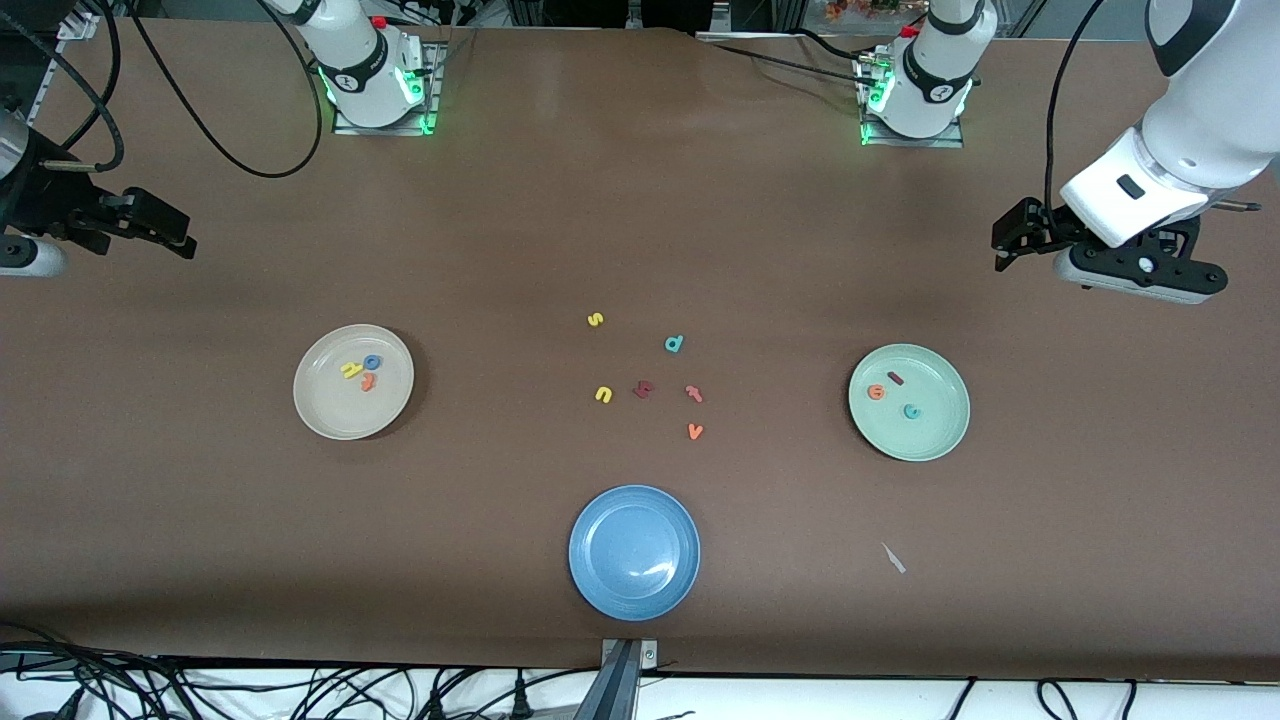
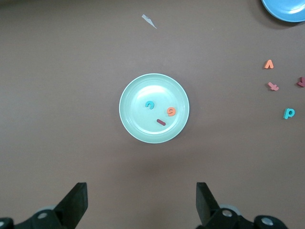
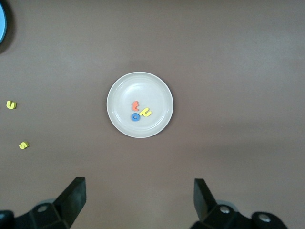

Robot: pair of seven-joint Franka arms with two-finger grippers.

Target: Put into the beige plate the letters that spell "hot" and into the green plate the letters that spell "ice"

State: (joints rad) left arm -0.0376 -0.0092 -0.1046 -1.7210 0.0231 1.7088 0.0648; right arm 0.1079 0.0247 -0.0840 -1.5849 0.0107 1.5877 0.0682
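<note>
Both pincers I see with fingers spread wide, holding nothing. At the front view's left edge, my right gripper (image 1: 185,240) hangs above bare brown table (image 1: 640,200); that arm waits.

Below it, in the left half of the frame, sits the round cream-beige plate (image 1: 325,415) holding the yellow foam "h" (image 1: 351,370), the blue ring-shaped "o" (image 1: 373,362) and the orange "t" (image 1: 368,382), bunched together.

Mid-frame lie loose letters: yellow "s" (image 1: 595,320), yellow "u" (image 1: 603,395), dark red letter (image 1: 644,389), teal "d" (image 1: 674,344), reddish "t" (image 1: 694,393), orange "v" (image 1: 695,431). Below them is the round blue plate (image 1: 634,552).

Right of centre, the pale mint-green plate (image 1: 940,435) holds the orange round "e" (image 1: 877,392), dark red bar "i" (image 1: 896,378) and teal "c" (image 1: 911,411).

At upper right, my left gripper (image 1: 1003,240) hangs over the table.
</note>
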